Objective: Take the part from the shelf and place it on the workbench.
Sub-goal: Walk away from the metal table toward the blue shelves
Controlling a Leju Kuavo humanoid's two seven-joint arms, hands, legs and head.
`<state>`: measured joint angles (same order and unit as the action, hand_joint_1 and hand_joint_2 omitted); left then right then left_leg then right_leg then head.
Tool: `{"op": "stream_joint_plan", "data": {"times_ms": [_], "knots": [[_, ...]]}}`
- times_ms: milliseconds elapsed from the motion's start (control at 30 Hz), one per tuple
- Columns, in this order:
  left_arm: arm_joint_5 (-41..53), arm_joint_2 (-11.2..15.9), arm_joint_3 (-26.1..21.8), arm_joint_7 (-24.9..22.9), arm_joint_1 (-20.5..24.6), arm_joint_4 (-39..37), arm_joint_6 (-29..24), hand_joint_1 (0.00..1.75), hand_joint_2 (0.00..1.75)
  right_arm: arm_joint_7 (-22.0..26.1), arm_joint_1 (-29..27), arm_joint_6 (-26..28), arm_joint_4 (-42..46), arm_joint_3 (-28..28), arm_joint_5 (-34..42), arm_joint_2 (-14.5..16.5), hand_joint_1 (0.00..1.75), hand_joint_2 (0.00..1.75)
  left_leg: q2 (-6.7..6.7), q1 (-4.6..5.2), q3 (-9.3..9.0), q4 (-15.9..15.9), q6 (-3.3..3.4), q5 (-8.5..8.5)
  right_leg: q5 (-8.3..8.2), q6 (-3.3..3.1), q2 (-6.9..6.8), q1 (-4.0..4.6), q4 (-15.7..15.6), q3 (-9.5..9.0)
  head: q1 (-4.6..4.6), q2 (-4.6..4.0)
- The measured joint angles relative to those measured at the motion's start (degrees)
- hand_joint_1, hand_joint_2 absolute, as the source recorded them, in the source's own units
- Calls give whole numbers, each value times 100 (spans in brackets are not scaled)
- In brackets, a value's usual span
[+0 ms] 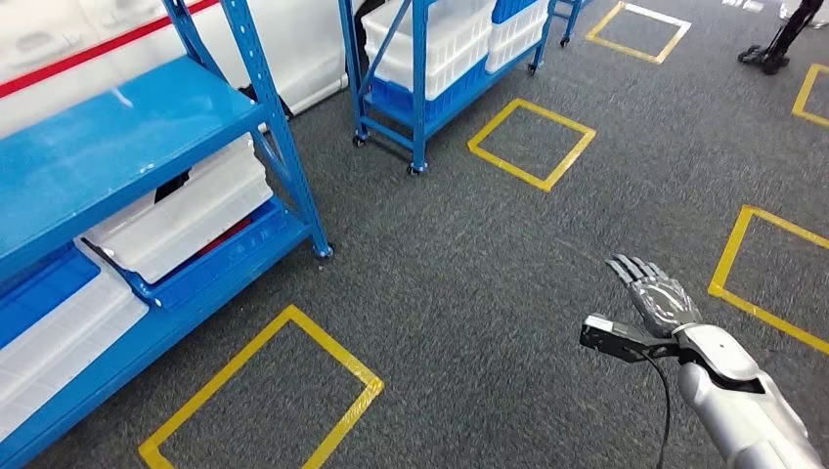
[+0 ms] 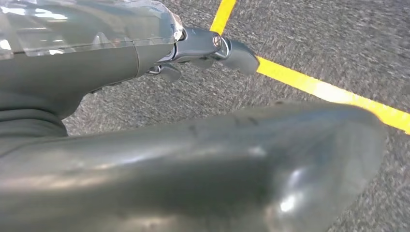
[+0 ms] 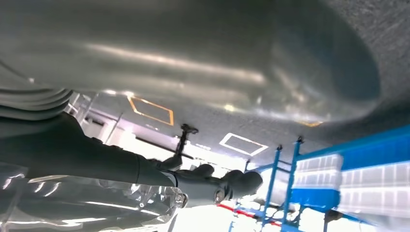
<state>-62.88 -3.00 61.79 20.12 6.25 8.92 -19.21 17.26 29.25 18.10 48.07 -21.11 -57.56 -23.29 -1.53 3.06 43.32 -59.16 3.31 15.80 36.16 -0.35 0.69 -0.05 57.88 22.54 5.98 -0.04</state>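
Observation:
A blue shelf (image 1: 108, 147) stands at the left, with white lidded bins (image 1: 186, 215) on its lower levels; I cannot make out a separate part on it. My right hand (image 1: 655, 293) hangs over the grey carpet at the lower right, well away from the shelf, its fingers stretched out and holding nothing. The right wrist view has its thumb (image 3: 234, 183) extended and blue shelving (image 3: 338, 179) in the distance. My left hand (image 2: 193, 48) appears in the left wrist view above the carpet, thumb out, nothing in it, its fingers mostly hidden.
A second blue wheeled shelf (image 1: 420, 88) with white bins stands at the back centre. Yellow taped squares (image 1: 264, 391) mark the grey carpet. The base of a black stand is at the far right back. Open carpet lies between me and the shelves.

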Motion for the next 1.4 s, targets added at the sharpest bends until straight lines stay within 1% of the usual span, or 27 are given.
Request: {"op": "stream_joint_plan", "data": {"times_ms": [67, 100, 133, 200, 233, 267, 300, 367, 400, 433, 500, 533, 600, 633, 700, 733, 767, 800, 867, 900, 933, 967, 1000, 1067, 1133, 1200, 1400], "knots": [[1, -13, -1, 12, 56, 5, -6, 0, 0, -14, -10, 53, 44, -5, -8, -16, 0, 0, -28, -9, -104, 60, 37, 76, 119, 51, -14, -50, -16, -89, 3, 0], [-1, -15, -2, 20, 81, 8, -10, 0, 0, -13, -11, 72, 67, -4, 3, -25, 0, 0, -42, -22, -176, 112, 71, 112, 206, 74, -24, -61, 115, -51, 4, 0], [-3, -19, -3, 25, 97, 11, -13, 0, 0, -13, -16, 80, 85, -3, 19, -40, 0, 0, -52, -40, -246, 154, 90, 152, 321, 93, -30, -70, 386, 85, 2, 0], [-8, -22, -4, 27, 102, 11, -18, 0, 0, -11, -33, 67, 91, -3, 51, -67, 0, 0, -75, -56, -336, 167, 104, 249, 532, 150, -33, -81, 1192, 654, 1, 0], [-8, -30, -4, 27, 92, 11, -20, 0, 0, -9, -56, 54, 92, -2, 69, -79, 0, 0, -86, -62, -377, 158, 94, 302, 533, 177, -33, -92, 1501, 946, 1, 0], [-5, -39, -3, 28, 81, 11, -24, 0, 0, 0, -79, 41, 97, -2, 84, -85, 0, 0, -95, -67, -422, 142, 84, 355, 416, 197, -34, -100, 1626, 1164, 1, 0], [-2, -48, -3, 34, 74, 11, -30, 0, 0, 12, -94, 33, 103, -2, 98, -87, 0, 0, -100, -70, -471, 118, 72, 411, 170, 210, -34, -105, 1523, 1273, 1, 0], [26, -63, 1, 91, 78, 11, -51, 0, 0, 49, -98, 14, 118, 2, 127, -107, 0, 0, -107, -73, -555, 51, 35, 524, -463, 207, -25, -108, 897, 1245, 1, 0], [39, -68, 4, 127, 89, 11, -63, 0, 0, 64, -93, 2, 122, 5, 141, -120, 0, 0, -116, -70, -570, 10, 9, 571, -680, 179, -14, -99, 595, 1195, 0, 0], [50, -71, 7, 160, 99, 11, -75, 0, 0, 78, -93, -12, 125, 8, 155, -134, 0, 0, -125, -67, -570, -16, -18, 599, -793, 140, -3, -88, 404, 1163, 0, 0], [34, -72, 9, 188, 101, 11, -85, 0, 0, 91, -92, -26, 139, 9, 172, -146, 0, 0, -142, -66, -550, -25, -71, 610, -818, 51, 7, -57, 299, 1157, 0, 0], [20, -69, 9, 197, 95, 11, -86, 0, 0, 99, -91, -28, 148, 9, 177, -147, 0, 0, -140, -64, -542, -26, -97, 616, -833, 13, -2, -70, 279, 1151, 1, 0], [-7, -63, 9, 209, 88, 11, -92, 0, 0, 116, -85, -26, 163, 9, 178, -140, 0, 0, -78, -67, -480, -191, -176, 749, -862, -50, -31, -102, 220, 1116, 2, 0], [-11, -60, 8, 208, 90, 11, -101, 0, 0, 128, -83, -25, 164, 9, 177, -137, 0, 0, -29, -84, -385, -423, -224, 896, -872, -75, -51, -119, 194, 1096, 2, 0], [-23, -58, 7, 196, 89, 11, -126, 0, 0, 144, -80, -25, 163, 9, 171, -133, 0, 0, 50, -165, -78, -1141, -317, 1256, -866, -96, -91, -119, 182, 1079, 2, 0], [-29, -58, 7, 190, 85, 11, -135, 0, 0, 150, -79, -25, 160, 8, 167, -133, 0, 0, 68, -209, 61, -1447, -352, 1365, -860, -96, -108, -121, 183, 1076, 3, 0], [-38, -58, 7, 187, 79, 11, -139, 0, 0, 153, -78, -26, 157, 8, 162, -131, 0, 0, 83, -251, 124, -1587, -382, 1376, -851, -91, -123, -125, 184, 1072, 3, 0], [-46, -58, 6, 184, 75, 11, -139, 0, 0, 157, -77, -28, 154, 7, 159, -127, 0, 0, 96, -287, 80, -1506, -409, 1281, -840, -80, -134, -131, 185, 1064, 3, 0], [-63, -58, 1, 173, 69, 11, -138, 0, 0, 172, -64, -36, 151, 7, 161, -122, 0, 0, 130, -340, -264, -824, -439, 924, -811, -43, -148, -146, 185, 1033, 3, 0], [-67, -58, -3, 171, 69, 11, -137, 0, 0, 179, -50, -40, 150, 7, 166, -121, 0, 0, 145, -339, -455, -467, -437, 807, -796, -16, -153, -146, 186, 1024, 3, 0], [-73, -58, -5, 179, 68, 11, -135, 0, 0, 191, -35, -43, 147, 7, 174, -121, 0, 0, 154, -330, -593, -201, -419, 753, -785, 15, -157, -145, 186, 1021, 3, 0], [-78, -58, -7, 193, 65, 11, -130, 0, 0, 204, -25, -43, 143, 7, 184, -121, 0, 0, 157, -313, -665, -56, -392, 757, -779, 50, -161, -141, 180, 1020, 2, 0], [-87, -58, -9, 208, 58, 11, -124, 0, 0, 222, -23, -40, 140, 7, 195, -121, 0, 0, 151, -301, -694, -12, -366, 775, -773, 78, -166, -133, 178, 1019, 2, 0], [-108, -60, -15, 227, 36, 11, -115, 0, 0, 260, -27, -31, 135, 5, 202, -124, 0, 0, 134, -298, -711, 35, -342, 767, -775, 71, -176, -135, 151, 994, 1, 0], [-120, -58, -20, 231, 23, 11, -119, 0, 0, 263, -15, -11, 129, -3, 158, -129, 0, 0, 120, -290, -727, 51, -330, 769, -779, 37, -185, -143, 116, 962, 1, 0], [-131, -55, -24, 221, 22, 11, -126, 0, 0, 213, 45, 38, 106, -28, 37, -121, 0, 0, 117, -280, -731, 50, -299, 782, -786, 53, -189, -147, 80, 937, 1, 0], [-179, -54, -37, 226, 13, 11, -137, 0, 0, -29, 262, 352, 37, -178, -322, -39, 0, 0, 119, -232, -732, 29, -187, 806, -820, 246, -195, -195, -4, 896, 1, 0]]}}
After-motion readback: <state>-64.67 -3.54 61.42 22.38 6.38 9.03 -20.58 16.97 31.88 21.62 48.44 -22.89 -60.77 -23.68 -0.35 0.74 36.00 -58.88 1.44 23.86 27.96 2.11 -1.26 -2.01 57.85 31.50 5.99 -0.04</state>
